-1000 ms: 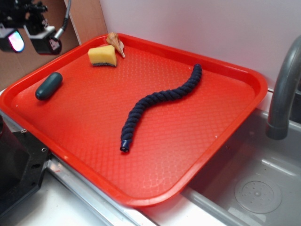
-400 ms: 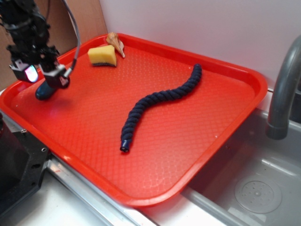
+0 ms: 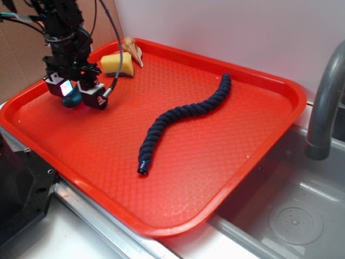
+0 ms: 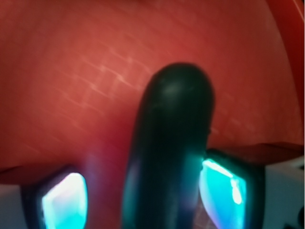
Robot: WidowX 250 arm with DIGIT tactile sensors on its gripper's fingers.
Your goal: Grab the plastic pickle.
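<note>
Wrist view: plastic pickle (image 4: 169, 152) sits between the two glowing fingers (image 4: 224, 183), right pad touching it, left pad apart with a gap. So the gripper (image 3: 75, 96) is spread around the pickle, not yet pinching. In the exterior view the pickle (image 3: 71, 100) lies at the tray's left side, mostly hidden under the gripper. To do this well: close evenly on the capsule's middle, since it looks smooth and rounded and could squirt out; centre first, then squeeze, then lift. Counts: one pickle, one navy rope (image 3: 180, 118) mid-tray, one yellow sponge (image 3: 117, 63) and one shell (image 3: 132, 49) at the far edge, one red tray (image 3: 269, 137).
</note>
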